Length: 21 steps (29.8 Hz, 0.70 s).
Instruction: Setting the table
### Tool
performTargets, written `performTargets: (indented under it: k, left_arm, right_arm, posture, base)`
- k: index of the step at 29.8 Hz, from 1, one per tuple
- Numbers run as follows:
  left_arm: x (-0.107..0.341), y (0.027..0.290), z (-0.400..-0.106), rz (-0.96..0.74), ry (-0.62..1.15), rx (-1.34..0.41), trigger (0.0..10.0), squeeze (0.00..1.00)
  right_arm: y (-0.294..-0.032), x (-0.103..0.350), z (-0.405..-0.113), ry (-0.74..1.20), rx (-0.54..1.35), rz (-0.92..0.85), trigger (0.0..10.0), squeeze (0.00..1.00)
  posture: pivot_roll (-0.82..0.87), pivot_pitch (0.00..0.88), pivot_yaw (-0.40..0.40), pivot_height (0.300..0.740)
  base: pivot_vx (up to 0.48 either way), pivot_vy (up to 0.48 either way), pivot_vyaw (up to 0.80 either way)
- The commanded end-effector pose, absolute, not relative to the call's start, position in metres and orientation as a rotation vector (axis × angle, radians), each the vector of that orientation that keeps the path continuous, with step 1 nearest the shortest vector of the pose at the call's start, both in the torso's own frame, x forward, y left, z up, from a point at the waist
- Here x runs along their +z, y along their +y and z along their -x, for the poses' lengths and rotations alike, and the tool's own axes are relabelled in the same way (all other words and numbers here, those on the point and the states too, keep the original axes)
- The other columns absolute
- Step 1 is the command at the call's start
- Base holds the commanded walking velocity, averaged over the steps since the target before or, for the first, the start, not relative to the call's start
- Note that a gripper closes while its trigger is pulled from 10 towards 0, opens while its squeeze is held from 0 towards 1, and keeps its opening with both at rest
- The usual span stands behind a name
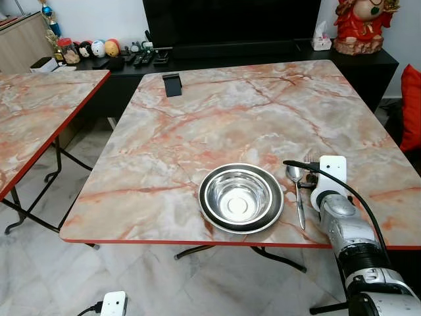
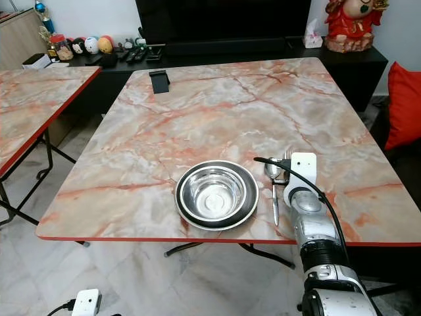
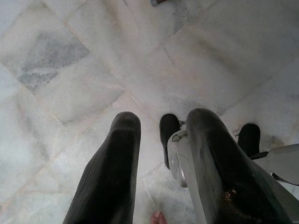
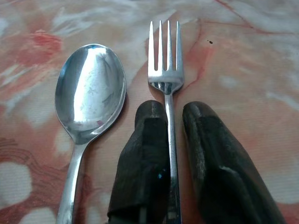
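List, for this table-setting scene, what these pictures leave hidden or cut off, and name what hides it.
- Fork: its handle's lower part, hidden between the right claw's fingers in the right wrist view; whether they pinch it is unclear.
- Spoon: handle end cut off by that view's edge.
- Fork in the eye views: mostly hidden behind the right wrist.
- Plate under the bowl: only its rim shows.

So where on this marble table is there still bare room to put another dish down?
Most of the table is bare: the whole stretch between the bowl on its plate and the black stand, plus the front left corner. It is crowded right of the bowl, where spoon, fork and right gripper sit.
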<state>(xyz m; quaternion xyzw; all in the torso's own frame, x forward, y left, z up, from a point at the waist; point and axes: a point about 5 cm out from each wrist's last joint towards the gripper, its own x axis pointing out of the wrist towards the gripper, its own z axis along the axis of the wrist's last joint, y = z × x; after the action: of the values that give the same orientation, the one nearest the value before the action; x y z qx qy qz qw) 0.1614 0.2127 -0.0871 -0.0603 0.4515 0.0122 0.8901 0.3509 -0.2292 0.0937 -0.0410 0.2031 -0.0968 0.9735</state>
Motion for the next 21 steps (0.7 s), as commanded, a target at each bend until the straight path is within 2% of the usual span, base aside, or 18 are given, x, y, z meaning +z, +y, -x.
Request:
performTargets:
  k: [1, 2, 4, 5, 18, 19, 21]
  left_arm:
    - [-0.089, 0.217, -0.156, 0.117, 0.961, 0.034, 10.0, 0.00]
    - [-0.089, 0.215, -0.157, 0.118, 0.960, 0.032, 10.0, 0.00]
    - [-0.089, 0.214, -0.158, 0.118, 0.959, 0.031, 10.0, 0.00]
    - [-0.089, 0.211, -0.160, 0.119, 0.957, 0.026, 10.0, 0.00]
    - [-0.090, 0.185, -0.166, 0.123, 0.955, -0.002, 10.0, 0.00]
    - [-0.090, 0.184, -0.167, 0.123, 0.955, -0.003, 10.0, 0.00]
    - [-0.090, 0.185, -0.167, 0.123, 0.955, -0.003, 10.0, 0.00]
  right_arm:
    - [-0.223, 0.091, -0.352, 0.429, -0.181, 0.082, 10.0, 0.85]
    - [-0.223, 0.091, -0.352, 0.429, -0.181, 0.083, 10.0, 0.78]
    - [-0.223, 0.091, -0.352, 0.429, -0.181, 0.083, 10.0, 0.78]
    - [-0.223, 0.091, -0.352, 0.429, -0.181, 0.084, 10.0, 0.00]
    - [-0.220, 0.090, -0.352, 0.433, -0.169, 0.076, 10.0, 0.00]
    - [-0.220, 0.090, -0.353, 0.432, -0.169, 0.073, 10.0, 1.00]
    - [-0.221, 0.090, -0.353, 0.432, -0.172, 0.075, 10.0, 1.00]
  posture:
    - [-0.09, 0.000, 0.123, 0.740]
    - [-0.09, 0.000, 0.123, 0.740]
    - [-0.09, 0.000, 0.123, 0.740]
    - [-0.09, 0.000, 0.123, 0.740]
    - [-0.09, 0.000, 0.123, 0.740]
    - [-0.09, 0.000, 0.123, 0.740]
    - [-0.09, 0.000, 0.123, 0.740]
  base:
    - [0.000, 0.000, 0.00]
    - [0.000, 0.000, 0.00]
    - [0.000, 0.000, 0.00]
    - [0.000, 0.000, 0.00]
    - [0.000, 0.000, 0.00]
    - [0.000, 0.000, 0.00]
    - [0.000, 0.000, 0.00]
